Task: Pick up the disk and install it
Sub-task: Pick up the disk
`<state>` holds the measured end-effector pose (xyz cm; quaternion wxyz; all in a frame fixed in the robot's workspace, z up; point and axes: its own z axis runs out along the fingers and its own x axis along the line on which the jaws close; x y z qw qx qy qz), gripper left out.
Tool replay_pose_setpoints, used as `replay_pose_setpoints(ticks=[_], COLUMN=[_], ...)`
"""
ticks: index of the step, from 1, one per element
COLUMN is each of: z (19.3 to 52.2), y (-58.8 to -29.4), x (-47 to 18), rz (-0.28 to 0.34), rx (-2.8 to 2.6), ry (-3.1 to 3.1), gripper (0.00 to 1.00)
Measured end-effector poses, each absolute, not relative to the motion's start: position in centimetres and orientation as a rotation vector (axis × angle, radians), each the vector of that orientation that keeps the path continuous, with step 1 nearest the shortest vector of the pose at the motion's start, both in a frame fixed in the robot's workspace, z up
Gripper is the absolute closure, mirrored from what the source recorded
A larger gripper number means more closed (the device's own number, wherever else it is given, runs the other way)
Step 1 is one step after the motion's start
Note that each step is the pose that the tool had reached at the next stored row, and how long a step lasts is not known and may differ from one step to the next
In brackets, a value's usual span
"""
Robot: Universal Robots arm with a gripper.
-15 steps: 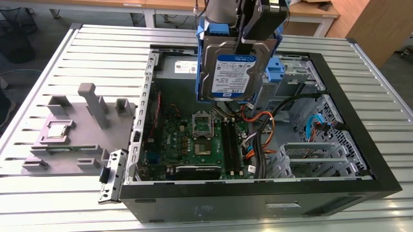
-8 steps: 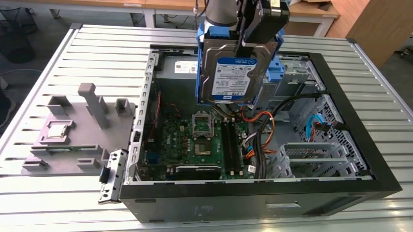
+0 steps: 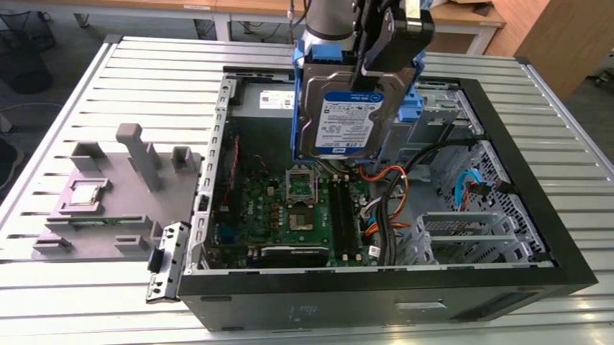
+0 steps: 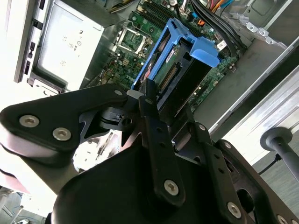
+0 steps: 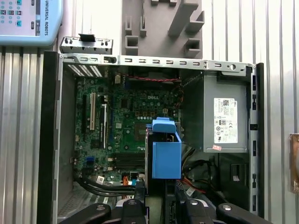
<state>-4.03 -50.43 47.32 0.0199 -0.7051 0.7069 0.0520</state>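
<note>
1. The disk [image 3: 344, 118] hangs upright in the air above the open computer case [image 3: 384, 287], clear of the motherboard [image 3: 287, 215] beneath it. It is not seated in any bay.
2. The gripper [image 3: 369, 68] has the disk by its upper end. In the second wrist view the 2 black fingers [image 4: 152, 107] close against opposite sides of the disk [image 4: 189, 46], pinching it at its blue carrier frame.
3. The exterior view presents the disk's label face, white and blue on silver-grey metal, with blue frame along both long edges.
4. The second wrist view presents the disk end-on instead, with a connector row inside the frame.
5. The first wrist view looks straight down the disk [image 5: 166, 158], so the blue frame end sits over the motherboard [image 5: 117, 116]. A grey power supply [image 5: 224, 116] with a white label lies beside it, inside the case.
6. Orange and black cables [image 3: 393, 180] run near the disk's lower end in the exterior view.
7. A grey fixture [image 3: 106, 194] stands on the slatted table [image 3: 144, 79] at the exterior view's left, touching the case.
8. The first wrist view also takes in a pale blue teach pendant [image 5: 28, 21] beyond the case.
</note>
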Motion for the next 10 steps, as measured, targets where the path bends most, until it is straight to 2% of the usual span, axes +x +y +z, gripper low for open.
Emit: replay_pose_setpoints(ticks=[10], z=[47.31], y=[-51.2], x=[-4.03], rz=[0.161], rx=[-2.188], ry=[2.193], gripper=[0.65])
